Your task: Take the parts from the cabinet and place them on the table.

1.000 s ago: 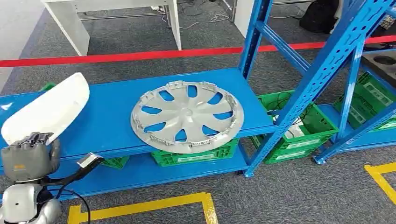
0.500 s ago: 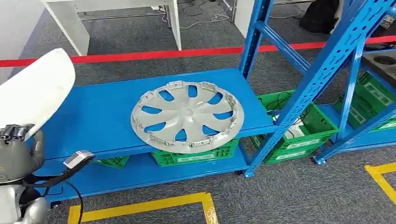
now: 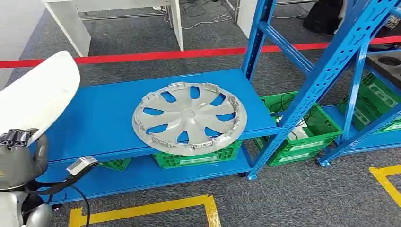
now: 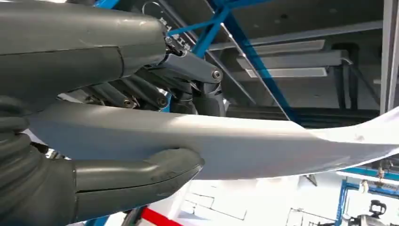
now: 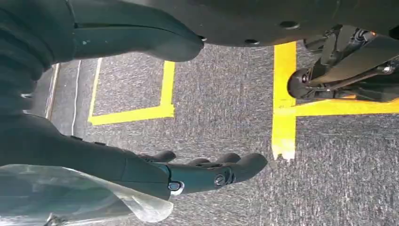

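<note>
In the head view, the left hand [image 3: 16,156] gripped a white panel [image 3: 40,97] by its lower edge, and the panel stood up and away from the hand, well clear of the blue shelf [image 3: 108,118] of the cabinet. Held at one end like that, the long part seemed likely to lever itself loose if the arm swung fast, or to clip the blue upright [image 3: 257,35] during a turn toward the bench. The silver wheel cover [image 3: 189,118] lay flat on the shelf, its near rim jutting past the front edge above a green crate [image 3: 198,158]; a careless brush from the panel could probably tip it off. It looked thin and spoked, with small clips round the rim.

In the left wrist view, the thick thumb [image 4: 141,172] pressed one face of the panel [image 4: 263,146] while the darker fingers [image 4: 197,89] bore on the other. The panel looked smooth, glossy and gently curved, a surface that might slip through a light pinch, and thin enough to flex.

In the right wrist view, the right hand [image 5: 188,169] hung over grey carpet [image 5: 221,103] marked with yellow tape [image 5: 284,94], its fingers loosely apart and holding nothing. A scrap of clear film [image 5: 70,195] sat near its base; I could not tell what it belonged to.
</note>
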